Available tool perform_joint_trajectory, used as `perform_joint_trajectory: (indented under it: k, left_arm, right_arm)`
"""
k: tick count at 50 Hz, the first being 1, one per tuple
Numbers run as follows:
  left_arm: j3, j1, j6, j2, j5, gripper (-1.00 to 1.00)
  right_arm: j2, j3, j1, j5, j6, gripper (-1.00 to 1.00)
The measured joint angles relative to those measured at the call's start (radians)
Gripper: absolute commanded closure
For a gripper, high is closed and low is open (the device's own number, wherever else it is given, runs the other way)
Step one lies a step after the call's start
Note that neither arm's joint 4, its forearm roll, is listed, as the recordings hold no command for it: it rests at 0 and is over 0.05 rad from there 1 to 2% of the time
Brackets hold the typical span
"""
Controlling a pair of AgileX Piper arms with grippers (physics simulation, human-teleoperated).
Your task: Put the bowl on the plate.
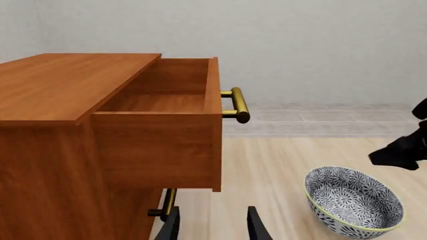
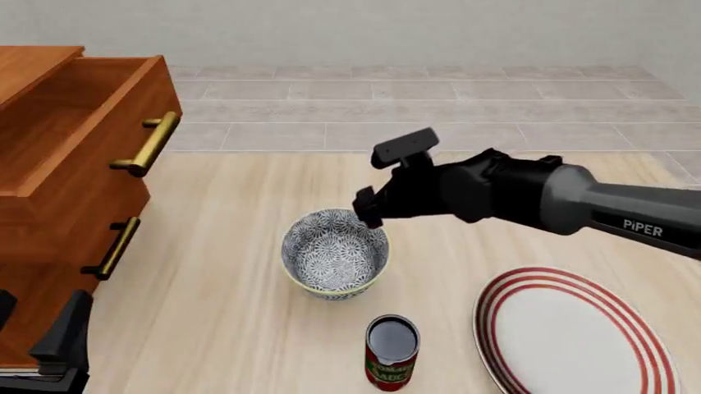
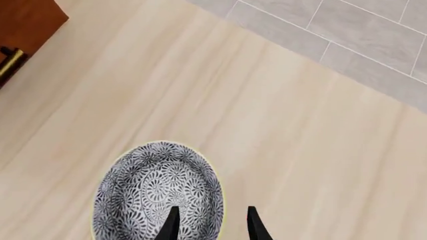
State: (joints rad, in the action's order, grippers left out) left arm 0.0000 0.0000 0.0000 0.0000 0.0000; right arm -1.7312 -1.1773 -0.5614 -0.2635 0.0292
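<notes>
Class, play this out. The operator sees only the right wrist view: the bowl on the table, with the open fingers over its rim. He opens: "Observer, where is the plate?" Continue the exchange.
Observer: The plate lies at the table's near right, apart from the bowl.
Operator: Is anything standing close to the bowl?
Observer: Yes, a red-labelled can stands upright just nearer than the bowl, left of the plate.
Operator: And the left arm?
Observer: The left gripper is open, low beside the wooden cabinet, well clear of the bowl.
</notes>
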Motion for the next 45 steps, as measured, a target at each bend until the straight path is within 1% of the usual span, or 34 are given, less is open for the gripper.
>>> perform_joint_trajectory:
  k: [45]
  left_arm:
    - [0.000,0.000,0.000,0.000,0.000,-1.00]
  right_arm:
    - [-0.170,0.003,0.008,0.076,0.045,-1.00]
